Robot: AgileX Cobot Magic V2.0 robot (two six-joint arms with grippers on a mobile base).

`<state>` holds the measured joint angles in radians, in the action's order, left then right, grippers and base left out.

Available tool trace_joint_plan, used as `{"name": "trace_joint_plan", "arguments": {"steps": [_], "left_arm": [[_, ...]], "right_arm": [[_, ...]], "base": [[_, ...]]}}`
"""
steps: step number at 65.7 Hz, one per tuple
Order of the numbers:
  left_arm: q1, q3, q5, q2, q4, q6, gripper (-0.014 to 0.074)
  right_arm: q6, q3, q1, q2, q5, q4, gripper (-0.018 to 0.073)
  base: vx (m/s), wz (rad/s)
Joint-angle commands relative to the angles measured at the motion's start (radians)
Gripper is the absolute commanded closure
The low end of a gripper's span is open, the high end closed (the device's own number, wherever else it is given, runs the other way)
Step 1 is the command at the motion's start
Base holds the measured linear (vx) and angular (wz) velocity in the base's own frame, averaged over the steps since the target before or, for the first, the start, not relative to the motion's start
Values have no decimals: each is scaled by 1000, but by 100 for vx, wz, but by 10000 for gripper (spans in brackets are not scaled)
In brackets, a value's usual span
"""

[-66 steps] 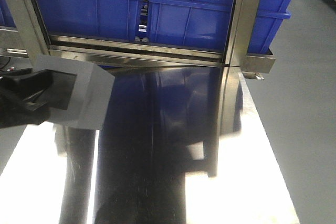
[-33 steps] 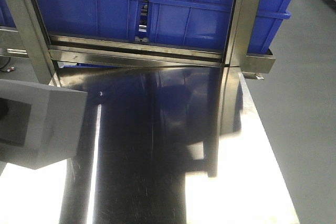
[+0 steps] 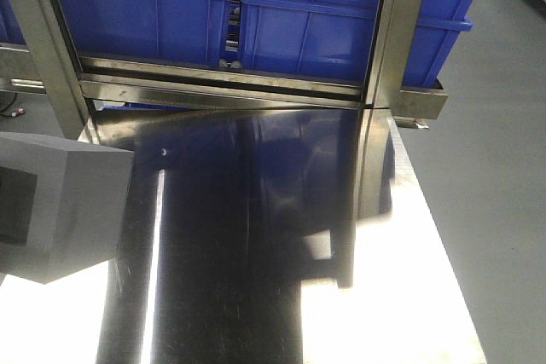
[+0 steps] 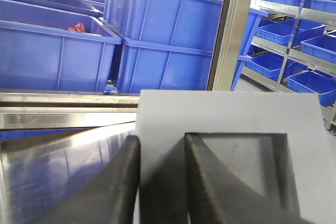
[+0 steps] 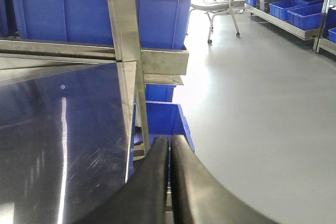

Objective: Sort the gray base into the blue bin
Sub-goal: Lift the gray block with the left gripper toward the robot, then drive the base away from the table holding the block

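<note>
Your left gripper (image 4: pixel 161 140) is clamped on the base (image 4: pixel 226 124), one finger in the recess and one outside, pinching a wall, likely because the block is too wide to span. In the front view it sits at the left edge, seemingly lifted above the table (image 3: pixel 256 253). Your right gripper (image 5: pixel 169 141) is closed and empty. Bins (image 3: pixel 316 23) line the top; I cannot tell which is the target

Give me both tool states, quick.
Left tool: closed on the gray base.
Right tool: closed, holding nothing.
</note>
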<state>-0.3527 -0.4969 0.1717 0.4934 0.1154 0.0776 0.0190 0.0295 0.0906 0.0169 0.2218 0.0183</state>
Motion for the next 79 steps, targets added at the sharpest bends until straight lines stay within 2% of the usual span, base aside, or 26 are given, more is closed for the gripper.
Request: {"name": "trace_joint_plan", "arguments": {"steps": [1, 79], "left_arm": [[-2, -31, -109, 0, 7, 7, 604], [-2, -31, -109, 0, 7, 7, 603]], "right_arm": [[-7, 0, 0, 2, -74, -7, 564], [-7, 0, 0, 2, -74, -7, 564]], "base": [[0, 0], [0, -1]]}}
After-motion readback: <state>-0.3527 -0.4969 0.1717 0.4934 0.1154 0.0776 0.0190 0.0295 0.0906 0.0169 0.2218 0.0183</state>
